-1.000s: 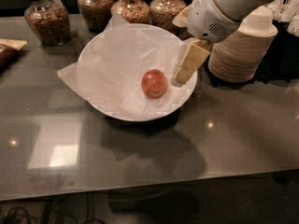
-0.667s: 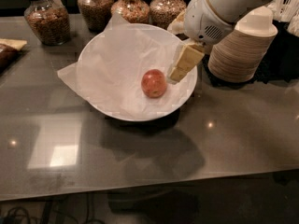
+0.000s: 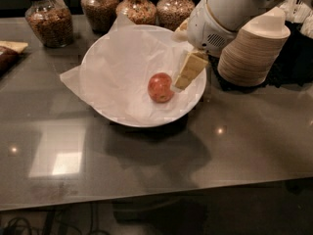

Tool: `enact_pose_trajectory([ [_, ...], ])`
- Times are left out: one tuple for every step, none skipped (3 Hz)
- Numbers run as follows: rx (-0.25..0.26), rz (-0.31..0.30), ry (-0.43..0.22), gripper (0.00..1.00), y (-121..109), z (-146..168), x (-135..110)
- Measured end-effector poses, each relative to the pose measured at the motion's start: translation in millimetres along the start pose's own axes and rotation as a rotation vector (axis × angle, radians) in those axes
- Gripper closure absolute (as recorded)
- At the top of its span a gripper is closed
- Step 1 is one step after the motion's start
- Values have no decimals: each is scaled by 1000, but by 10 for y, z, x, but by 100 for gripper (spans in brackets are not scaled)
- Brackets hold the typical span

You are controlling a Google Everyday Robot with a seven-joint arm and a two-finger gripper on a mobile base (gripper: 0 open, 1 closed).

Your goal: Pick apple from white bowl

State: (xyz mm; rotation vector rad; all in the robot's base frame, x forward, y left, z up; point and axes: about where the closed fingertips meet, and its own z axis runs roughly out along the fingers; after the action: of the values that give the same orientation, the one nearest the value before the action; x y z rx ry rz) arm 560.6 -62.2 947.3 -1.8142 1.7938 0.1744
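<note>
Since a second earlier the hand had eased lower and leftward into the white bowl, coming down beside the apple, which had not shifted. The apple lay right of the bowl's middle on the crinkled paper lining, with the hand's tip just beside its right flank, perhaps touching. The hand was wide open, but whether it had hold of anything could not be told.

By my judgement this was the final approach. The next move would call for care around the apple, since a round fruit on loose paper could roll off.

Room was tight on the right, where the bowl's rim and a stack of beige paper bowls stood near the arm, and jars lined the back. Straight up looked free, and the front of the desk offered space.
</note>
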Motion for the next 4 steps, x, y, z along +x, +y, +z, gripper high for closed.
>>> enact_pose_trajectory([
  [-41,-18,-14,20,-11,173,64],
  [-81,-42,-26,21,-8,326,90],
  [-109,-52,-31,20,-2,436,122],
  [-130,-61,-31,20,9,546,152],
])
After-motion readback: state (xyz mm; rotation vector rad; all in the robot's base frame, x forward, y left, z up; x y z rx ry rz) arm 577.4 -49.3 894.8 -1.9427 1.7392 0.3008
